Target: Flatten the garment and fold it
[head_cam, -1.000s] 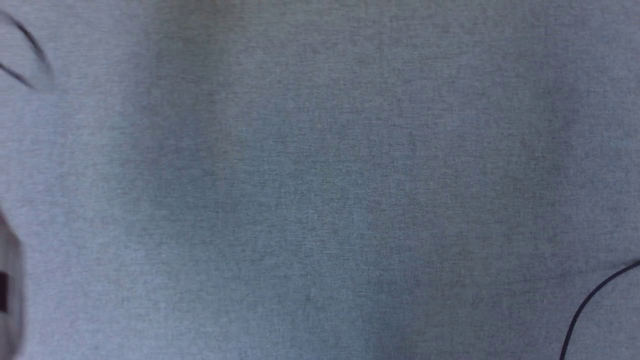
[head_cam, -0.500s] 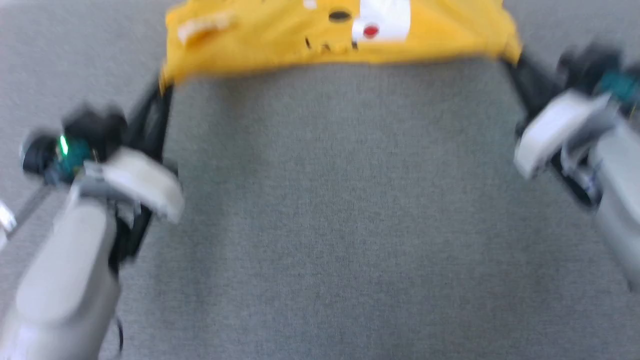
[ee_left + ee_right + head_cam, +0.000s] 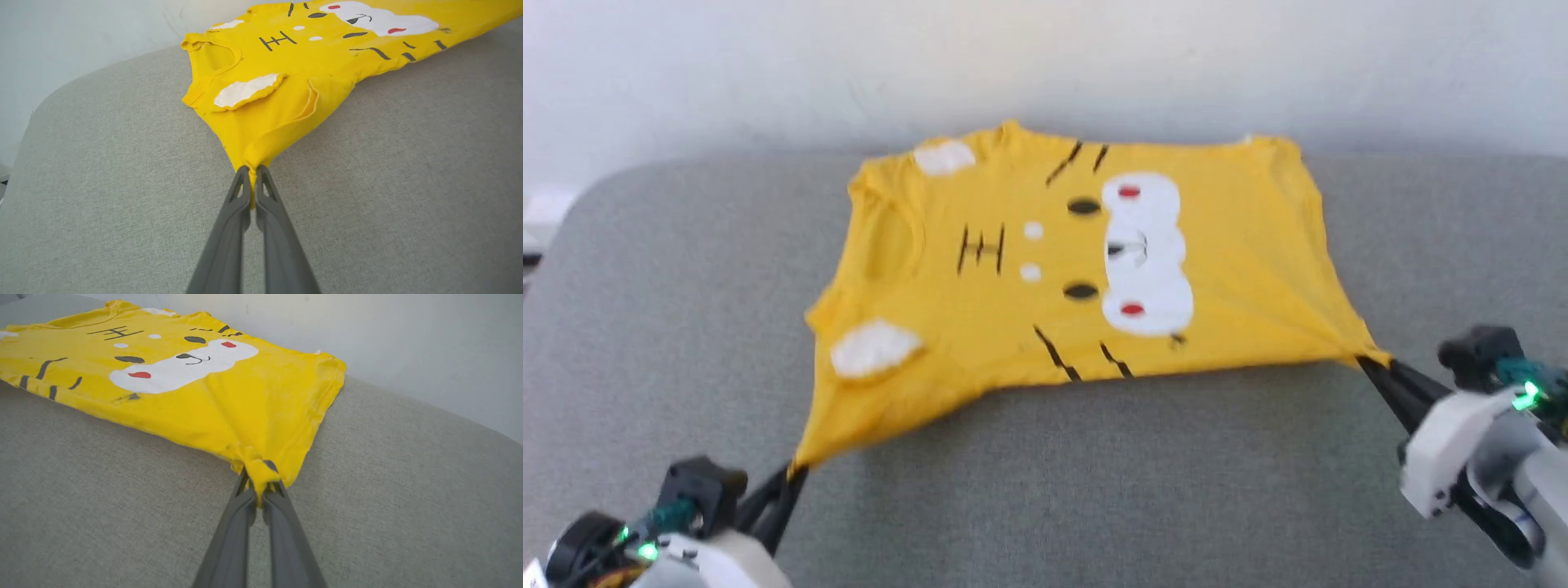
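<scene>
Near left: left gripper (image 3: 796, 472), fingers pressed together, pinching near-left corner of shirt (image 3: 1013, 302) by sleeve. Centre, toward far edge of grey cushion (image 3: 1094, 490): shirt lying spread, print up, collar to left, hem to right, cloth drawn into taut points at both near corners. Behind: pale wall (image 3: 1045, 65). Near right: right gripper (image 3: 1368, 365), fingers likewise clamped, pinching near-right hem corner, fabric bunched between tips.
</scene>
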Motion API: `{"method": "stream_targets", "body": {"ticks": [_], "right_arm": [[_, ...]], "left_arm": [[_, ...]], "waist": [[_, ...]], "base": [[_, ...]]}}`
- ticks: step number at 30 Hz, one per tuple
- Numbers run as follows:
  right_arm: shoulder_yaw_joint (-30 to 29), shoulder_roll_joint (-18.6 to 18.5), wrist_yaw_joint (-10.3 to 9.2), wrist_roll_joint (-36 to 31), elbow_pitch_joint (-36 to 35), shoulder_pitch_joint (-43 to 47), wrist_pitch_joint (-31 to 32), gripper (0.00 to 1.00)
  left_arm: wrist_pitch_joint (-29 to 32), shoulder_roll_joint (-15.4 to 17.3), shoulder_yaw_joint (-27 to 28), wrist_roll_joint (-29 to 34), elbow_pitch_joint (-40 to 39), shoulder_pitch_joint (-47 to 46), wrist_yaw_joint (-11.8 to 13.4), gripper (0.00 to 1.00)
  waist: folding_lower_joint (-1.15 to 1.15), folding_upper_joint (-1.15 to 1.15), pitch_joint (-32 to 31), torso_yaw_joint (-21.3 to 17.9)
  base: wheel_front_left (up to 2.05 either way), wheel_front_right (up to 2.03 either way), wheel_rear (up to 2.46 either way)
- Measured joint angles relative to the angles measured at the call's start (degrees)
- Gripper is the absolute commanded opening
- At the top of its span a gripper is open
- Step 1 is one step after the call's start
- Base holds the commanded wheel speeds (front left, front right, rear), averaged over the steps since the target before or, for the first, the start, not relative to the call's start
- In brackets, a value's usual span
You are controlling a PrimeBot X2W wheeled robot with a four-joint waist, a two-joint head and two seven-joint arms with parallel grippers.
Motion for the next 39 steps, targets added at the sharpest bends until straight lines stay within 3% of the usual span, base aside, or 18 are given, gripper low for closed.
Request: {"method": "stream_targets", "body": {"ticks": [14, 19, 22, 31, 39], "right_arm": [[-15.1, -7.6, -0.01, 6.6, -20.3, 25.8, 23.1, 0.00], [-22.5, -6.1, -0.01, 5.4, -26.8, 33.1, 29.4, 0.00], [-26.5, -2.8, -0.01, 5.5, -30.3, 34.5, 31.0, 0.00], [-32.9, 2.5, -0.01, 5.3, -35.7, 32.2, 31.7, 0.00], [-34.8, 5.4, -0.04, 3.4, -33.7, 24.3, 31.4, 0.00]], "left_arm": [[13.7, 5.0, -1.9, -11.7, -15.3, 19.0, 3.2, 0.00], [17.2, 5.9, -3.0, -14.6, -17.2, 21.5, 3.7, 0.00], [15.5, 5.4, -2.7, -14.0, -16.8, 20.9, 3.7, 0.00], [2.7, -2.3, 0.4, -10.5, -15.1, 7.6, 0.8, 0.00], [-4.4, -9.0, 2.5, -8.0, -5.8, -7.3, 0.0, 0.00]], "waist": [[0.02, 0.00, -8.6, -0.1], [0.01, 0.00, -8.7, -0.1], [0.02, 0.00, -8.1, -0.3], [0.03, 0.00, -4.2, -0.8], [0.04, 0.00, 1.4, -0.9]], "base": [[0.00, 0.00, 0.00], [0.00, 0.00, 0.00], [0.00, 0.00, 0.00], [0.00, 0.00, 0.00], [0.00, 0.00, 0.00]]}}
